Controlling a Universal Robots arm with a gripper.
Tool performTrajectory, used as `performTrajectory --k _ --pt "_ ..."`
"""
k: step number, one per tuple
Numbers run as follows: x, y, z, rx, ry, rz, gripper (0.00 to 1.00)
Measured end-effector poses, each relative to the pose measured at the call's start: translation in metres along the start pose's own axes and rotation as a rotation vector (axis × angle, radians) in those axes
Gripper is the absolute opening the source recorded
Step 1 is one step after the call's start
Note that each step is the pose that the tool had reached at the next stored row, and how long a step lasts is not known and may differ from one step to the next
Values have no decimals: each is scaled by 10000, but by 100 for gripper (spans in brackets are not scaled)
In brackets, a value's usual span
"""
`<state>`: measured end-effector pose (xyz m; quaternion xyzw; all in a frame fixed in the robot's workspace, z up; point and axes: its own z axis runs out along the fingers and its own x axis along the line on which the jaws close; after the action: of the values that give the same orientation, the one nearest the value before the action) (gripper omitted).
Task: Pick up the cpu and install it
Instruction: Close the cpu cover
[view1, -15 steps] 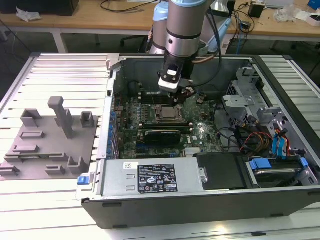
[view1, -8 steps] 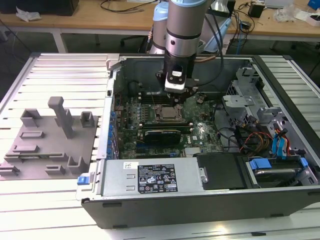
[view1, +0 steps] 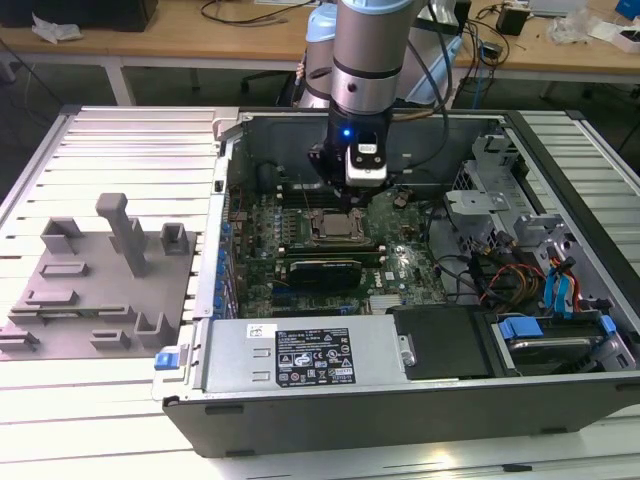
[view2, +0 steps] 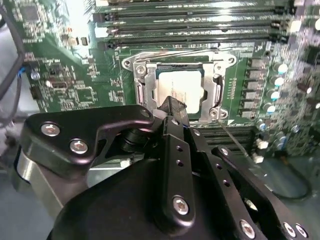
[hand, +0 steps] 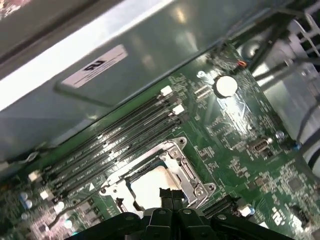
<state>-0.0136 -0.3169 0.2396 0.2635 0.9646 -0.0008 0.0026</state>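
Cpu (view2: 177, 89) lies flat in socket (view2: 141, 71), apparently seated; gripper (view1: 347, 205), mid-frame in exterior view, hovers above, fingers pressed together, empty.

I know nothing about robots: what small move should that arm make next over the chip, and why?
Probably a short, straight lift. The cpu seems to lie flat inside the socket frame, and the gripper, fingers together, hangs right over the chip's near edge. Rising straight up should avoid nudging it.

Exterior overview, both wrist views share socket (view2: 218, 87) (hand: 192, 175)
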Motion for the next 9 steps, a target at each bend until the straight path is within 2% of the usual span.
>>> performTrajectory --k 3,9 --pt "0 0 1 -5 0 -937 11" --pt "0 0 5 -12 -1 -2130 11"
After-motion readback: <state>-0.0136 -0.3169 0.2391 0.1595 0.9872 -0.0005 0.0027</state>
